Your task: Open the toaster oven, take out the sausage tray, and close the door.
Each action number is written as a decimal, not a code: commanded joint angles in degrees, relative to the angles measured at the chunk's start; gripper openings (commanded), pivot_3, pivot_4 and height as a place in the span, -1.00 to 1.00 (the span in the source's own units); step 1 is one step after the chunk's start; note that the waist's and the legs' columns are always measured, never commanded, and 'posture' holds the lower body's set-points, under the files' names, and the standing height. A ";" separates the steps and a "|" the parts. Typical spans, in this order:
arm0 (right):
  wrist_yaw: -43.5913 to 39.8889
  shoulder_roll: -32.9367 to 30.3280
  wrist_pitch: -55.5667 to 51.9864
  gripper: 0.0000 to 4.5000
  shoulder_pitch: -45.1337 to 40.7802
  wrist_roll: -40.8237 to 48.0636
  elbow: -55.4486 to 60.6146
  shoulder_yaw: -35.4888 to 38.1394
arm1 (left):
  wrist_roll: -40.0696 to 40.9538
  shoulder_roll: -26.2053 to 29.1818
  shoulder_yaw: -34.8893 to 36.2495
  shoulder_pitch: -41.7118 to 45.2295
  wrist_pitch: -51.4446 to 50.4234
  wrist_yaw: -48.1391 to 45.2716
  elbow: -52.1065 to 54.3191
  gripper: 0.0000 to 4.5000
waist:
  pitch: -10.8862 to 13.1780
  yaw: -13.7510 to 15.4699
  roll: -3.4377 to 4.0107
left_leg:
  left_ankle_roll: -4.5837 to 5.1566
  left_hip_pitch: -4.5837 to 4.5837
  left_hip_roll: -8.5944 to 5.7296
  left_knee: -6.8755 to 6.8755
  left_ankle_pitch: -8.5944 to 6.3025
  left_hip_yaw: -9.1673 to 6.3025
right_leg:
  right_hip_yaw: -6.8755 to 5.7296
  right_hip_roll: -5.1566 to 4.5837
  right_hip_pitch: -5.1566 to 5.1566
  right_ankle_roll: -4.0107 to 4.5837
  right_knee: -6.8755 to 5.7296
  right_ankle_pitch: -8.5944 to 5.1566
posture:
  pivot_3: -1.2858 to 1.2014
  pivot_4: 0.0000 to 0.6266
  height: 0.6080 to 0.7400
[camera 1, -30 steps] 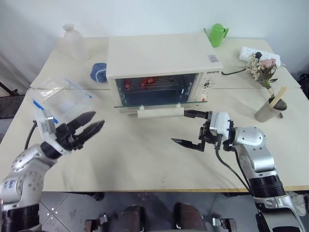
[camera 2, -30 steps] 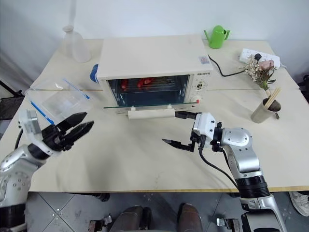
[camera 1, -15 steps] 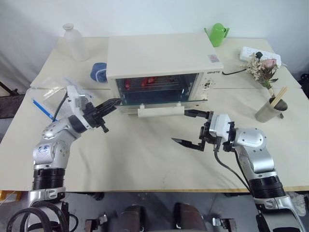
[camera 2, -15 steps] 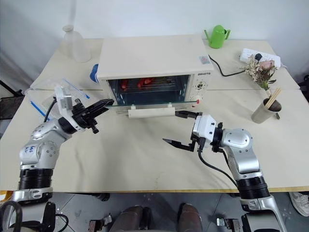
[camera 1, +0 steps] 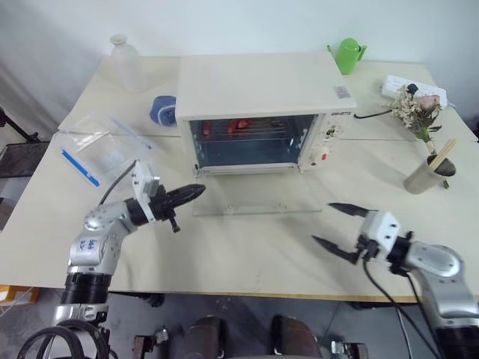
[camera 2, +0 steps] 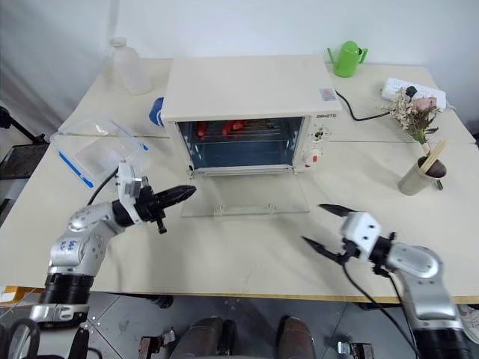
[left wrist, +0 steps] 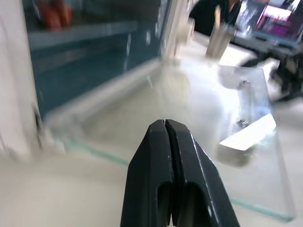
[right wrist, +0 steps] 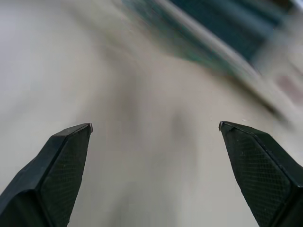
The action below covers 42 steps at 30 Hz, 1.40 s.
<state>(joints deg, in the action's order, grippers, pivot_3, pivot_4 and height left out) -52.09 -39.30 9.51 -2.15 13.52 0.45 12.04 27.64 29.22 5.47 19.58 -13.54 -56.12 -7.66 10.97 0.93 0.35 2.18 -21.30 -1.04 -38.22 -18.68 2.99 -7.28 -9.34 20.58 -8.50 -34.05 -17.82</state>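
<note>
Two grippers flank the oven [camera 1: 262,105], and the big change is the door [camera 1: 254,200]: a second ago it stood only partly open, tilted up, its bar handle out front; now the glass lies flat on the table [camera 1: 224,247], fully dropped.

At the left, the left gripper [camera 1: 193,194] has shut its fingers tight together, where a second ago they were parted, and has swung in from beside the plastic box [camera 1: 97,142] to the door's left front corner, empty. Next comes the oven, its cavity now unobstructed; the tray [camera 1: 238,127] sits up on the rack inside, red sausages visible at the back. On the right, the right gripper [camera 1: 334,225] has drawn away from the handle and out past the door's right edge, fingers spread wide, holding nothing.

Opening looks done. Next comes reaching in for the tray, and the shut left gripper would have to open first.
</note>
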 commanded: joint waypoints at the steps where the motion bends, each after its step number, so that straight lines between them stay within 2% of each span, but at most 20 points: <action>1: 3.29 -0.84 1.36 1.00 -4.14 -1.78 1.54 0.84 | -1.05 -0.82 0.20 -1.84 2.58 0.79 2.34 -0.99 | 0.00 -0.45 0.00 | -0.02 0.04 0.04 -0.01 0.02 0.03 | 0.03 0.02 0.00 0.00 -0.03 0.00 | 0.03 -0.52 1.00; 5: 8.15 0.58 4.55 1.00 -12.00 -10.16 2.08 -4.76 | -2.75 -1.10 0.24 -5.25 5.21 1.47 2.98 -0.99 | 0.00 -1.11 0.01 | -0.07 0.13 0.10 0.03 0.07 0.07 | 0.09 0.04 0.04 0.04 -0.14 -0.01 | 0.03 -0.52 1.00; 7: 13.41 3.39 0.35 1.00 -16.05 -15.40 2.72 -8.35 | -2.43 -1.47 0.93 -6.14 6.04 2.04 3.27 -0.99 | 0.00 -1.11 0.00 | -0.07 0.11 0.10 0.02 0.06 0.05 | 0.07 0.03 0.05 0.04 -0.17 -0.01 | 0.03 -0.52 1.00; 11: 14.89 8.51 -2.02 1.00 -22.73 -19.15 3.32 -15.53 | -0.50 -1.85 2.85 -8.49 6.79 2.29 5.15 -0.99 | 0.00 -1.09 0.01 | -0.08 0.07 0.09 0.03 0.06 0.01 | 0.04 0.00 0.10 0.04 -0.20 -0.01 | 0.03 -0.52 1.00; 15: 21.94 13.92 1.75 1.00 -31.90 -30.69 -4.15 -24.11 | 3.03 -2.43 6.77 -12.25 5.72 4.96 10.99 -0.59 | 0.00 -1.32 -0.01 | -0.08 -0.03 0.05 0.02 0.05 0.00 | 0.04 -0.03 0.22 0.04 -0.24 -0.01 | 0.03 -0.52 1.00; 20: 32.21 18.44 2.42 1.00 -41.82 -41.44 -15.93 -29.77 | 6.15 -2.58 10.31 -17.34 3.84 7.89 18.66 0.11 | -0.01 -1.30 -0.01 | -0.09 -0.03 0.00 0.00 0.05 -0.19 | -0.01 -0.08 0.27 0.05 -0.52 -0.01 | 0.03 -0.52 1.00; 26: 38.34 21.43 -1.50 1.00 -50.71 -49.14 -28.25 -34.10 | 7.45 -3.77 12.20 -21.10 3.08 12.23 23.99 0.95 | -0.01 -1.83 -0.02 | -0.09 -0.08 -0.01 0.02 0.05 -0.26 | -0.01 -0.09 0.39 0.05 -0.74 -0.01 | 0.03 -0.52 1.00; 31: 42.87 23.53 -2.46 1.00 -56.84 -53.24 -38.85 -37.46 | 7.35 -4.93 11.93 -21.56 3.21 14.34 25.32 0.99 | -0.01 -2.88 -0.02 | -0.09 -0.12 -0.02 0.03 0.05 -0.25 | 0.00 -0.09 0.48 0.05 -0.82 -0.02 | 0.03 -0.52 1.00; 34: 46.01 24.80 -0.28 0.73 -58.79 -53.78 -42.98 -38.40 | 6.73 -4.65 11.48 -19.48 3.20 14.90 24.43 1.00 | -0.01 -3.10 -0.02 | -0.14 -0.14 0.01 0.06 0.08 -0.24 | 0.00 -0.06 0.57 0.08 -0.93 -0.03 | 0.03 -0.52 1.00; 42: 48.77 25.23 1.09 -0.51 -60.46 -54.20 -46.49 -39.33 | 7.30 -3.17 10.13 -12.44 1.04 12.82 19.92 1.00 | -0.01 -3.25 -0.02 | -0.17 -0.21 0.00 0.06 0.09 -0.23 | 0.03 -0.05 0.67 0.09 -0.98 -0.03 | 0.03 -0.52 1.00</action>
<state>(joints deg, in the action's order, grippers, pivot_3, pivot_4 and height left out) -4.25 -14.26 9.89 -61.20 -40.58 -46.62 -27.21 34.01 25.34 15.82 6.01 -12.37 -42.36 12.17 10.96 -2.32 0.33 2.01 -21.51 -1.04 -38.16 -18.58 2.76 -7.24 -9.39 21.26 -8.41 -35.03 -17.85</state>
